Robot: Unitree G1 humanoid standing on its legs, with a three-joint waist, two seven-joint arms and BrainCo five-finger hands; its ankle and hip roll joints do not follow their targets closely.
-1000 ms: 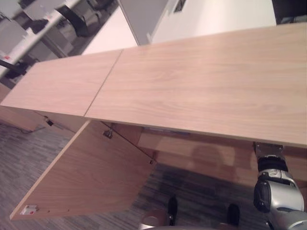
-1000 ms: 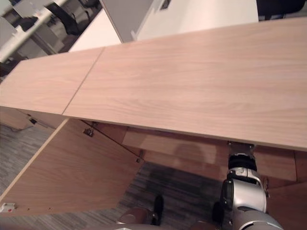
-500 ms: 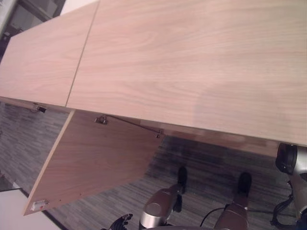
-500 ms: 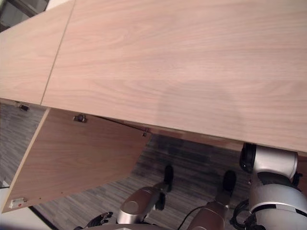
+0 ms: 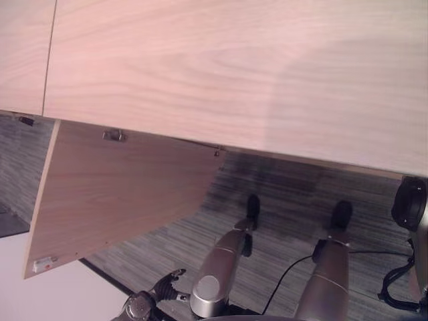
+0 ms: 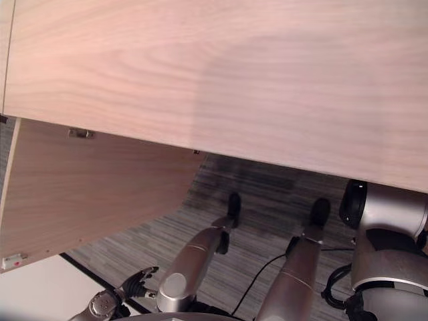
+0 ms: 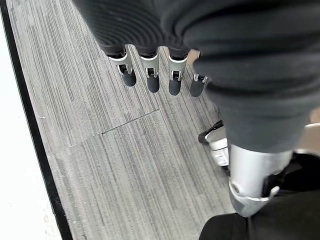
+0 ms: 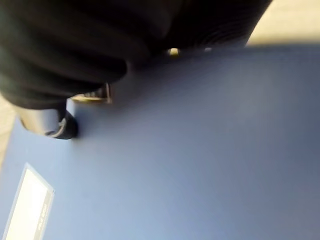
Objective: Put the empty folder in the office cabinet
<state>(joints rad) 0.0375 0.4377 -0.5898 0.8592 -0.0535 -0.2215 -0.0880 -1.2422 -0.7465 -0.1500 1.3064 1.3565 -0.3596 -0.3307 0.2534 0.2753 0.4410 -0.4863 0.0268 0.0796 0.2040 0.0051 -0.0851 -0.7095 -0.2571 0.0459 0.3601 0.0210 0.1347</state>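
Grey striped carpet [image 5: 281, 221] runs under a long pale wooden cabinet top [image 5: 221, 67], and below its front edge on my left a cabinet door [image 5: 120, 194] hangs swung out, so the opening behind it is the place to aim for. The blue folder [image 8: 190, 165] lies flat against my right hand [image 8: 60, 122] in the right wrist view, its broad face spread out past the thumb, a pale label [image 8: 27, 207] near one corner; the thumb presses on that face, but my other fingers on that side are hidden behind the folder, so I cannot tell how firmly they close. My left hand [image 7: 150, 75] hangs low over the carpet with its fingers straight and holding nothing. What matters, I judge, is that the folder rides on my right side while the open compartment sits straight ahead, reaching across to my right arm, under the top, so the right arm already has it in there and must set it down.
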